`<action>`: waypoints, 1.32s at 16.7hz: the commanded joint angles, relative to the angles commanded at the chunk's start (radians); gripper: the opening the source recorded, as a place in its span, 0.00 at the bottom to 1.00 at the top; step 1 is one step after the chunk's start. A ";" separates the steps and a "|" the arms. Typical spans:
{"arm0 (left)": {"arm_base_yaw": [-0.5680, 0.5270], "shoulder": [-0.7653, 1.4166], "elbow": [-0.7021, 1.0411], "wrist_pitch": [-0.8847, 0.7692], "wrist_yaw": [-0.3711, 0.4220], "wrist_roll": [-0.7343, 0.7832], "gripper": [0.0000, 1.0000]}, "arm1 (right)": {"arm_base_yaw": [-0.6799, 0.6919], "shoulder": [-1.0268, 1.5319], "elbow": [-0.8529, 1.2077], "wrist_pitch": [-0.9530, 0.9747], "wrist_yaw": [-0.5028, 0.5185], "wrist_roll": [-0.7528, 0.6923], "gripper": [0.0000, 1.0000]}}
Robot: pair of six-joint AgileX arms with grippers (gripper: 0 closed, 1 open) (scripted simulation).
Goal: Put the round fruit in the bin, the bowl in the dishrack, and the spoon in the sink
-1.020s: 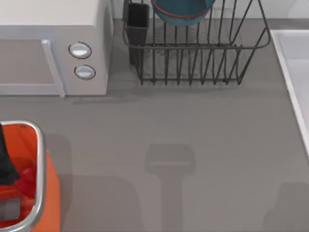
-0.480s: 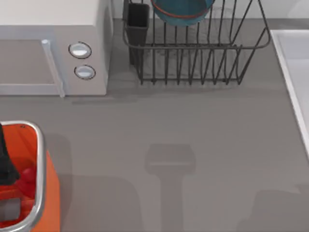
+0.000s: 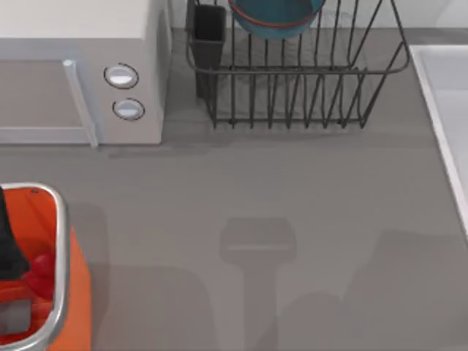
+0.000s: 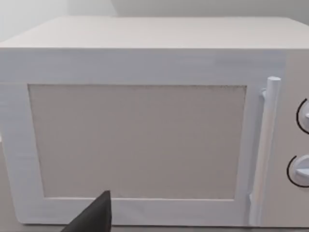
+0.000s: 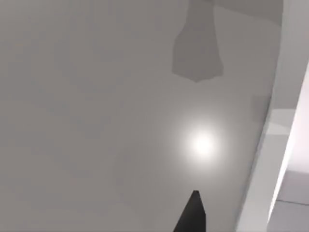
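Fruit first: the small glossy red round fruit (image 3: 40, 269) lies inside the bright orange bin with the rounded silver rim (image 3: 60, 219), at the table's eight o'clock edge. My left arm stands over that bin as a dark shape at the far left; one dark fingertip (image 4: 94, 216) shows in the left wrist view, before the white microwave with two round knobs (image 4: 145, 130), and I cannot tell whether that gripper is wide or narrow. The round blue bowl with the reddish-brown rim line (image 3: 276, 16) sits in the dark grey wire dishrack (image 3: 292, 88) at twelve o'clock, beside the black rectangular utensil cup (image 3: 208, 36). The white flat-bottomed sink (image 3: 446, 95) lies at three o'clock. My right gripper shows one dark fingertip (image 5: 192, 215) above the grey tabletop (image 5: 96, 121), near the sink's pale rim; its opening I cannot tell either.
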 joint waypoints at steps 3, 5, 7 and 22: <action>0.000 0.000 0.000 0.000 0.000 0.000 1.00 | 0.034 0.207 0.282 -0.093 0.001 0.020 0.00; 0.000 0.000 0.000 0.000 0.000 0.000 1.00 | 0.060 0.361 0.510 -0.162 0.001 0.043 0.00; 0.000 0.000 0.000 0.000 0.000 0.000 1.00 | 0.087 0.519 0.751 -0.232 0.001 0.072 0.00; 0.000 0.000 0.000 0.000 0.000 0.000 1.00 | 0.217 1.132 1.665 -0.473 0.006 0.262 0.00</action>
